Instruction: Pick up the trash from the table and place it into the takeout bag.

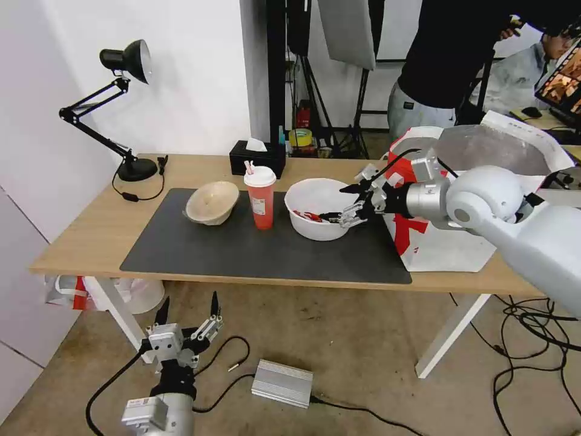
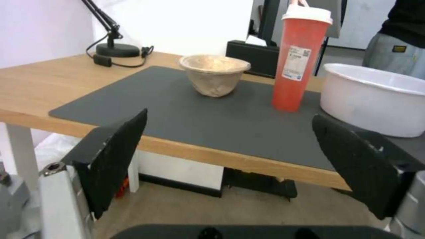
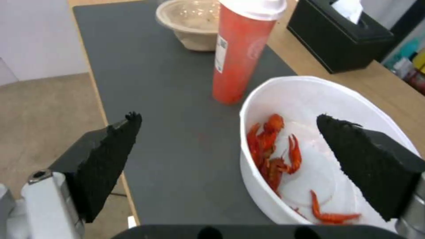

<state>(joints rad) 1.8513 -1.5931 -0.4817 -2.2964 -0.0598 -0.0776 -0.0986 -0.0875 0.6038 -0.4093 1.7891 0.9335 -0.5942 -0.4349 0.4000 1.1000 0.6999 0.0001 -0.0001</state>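
Head view, left to right.
Left gripper (image 1: pixel 187 312): low before the table (image 1: pixel 85 233), fingers spread, holding nothing.
Beige paper bowl (image 1: pixel 212 203): tilted on the grey mat (image 1: pixel 200 248).
Red cup (image 1: pixel 260 197): upright, mid-mat.
White bowl (image 1: pixel 315 209): red scraps inside.
Right gripper (image 1: pixel 345 206): fingers spread at the white bowl's right rim.
Takeout bag (image 1: pixel 478 194): open, table's right end.

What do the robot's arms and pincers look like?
The right arm is smooth light grey with a round joint, a silver wrist and thin black cables. The right pincer and left pincer each have two pointed black fingers with rough pads on silver metal. A black cable loops from the left wrist.
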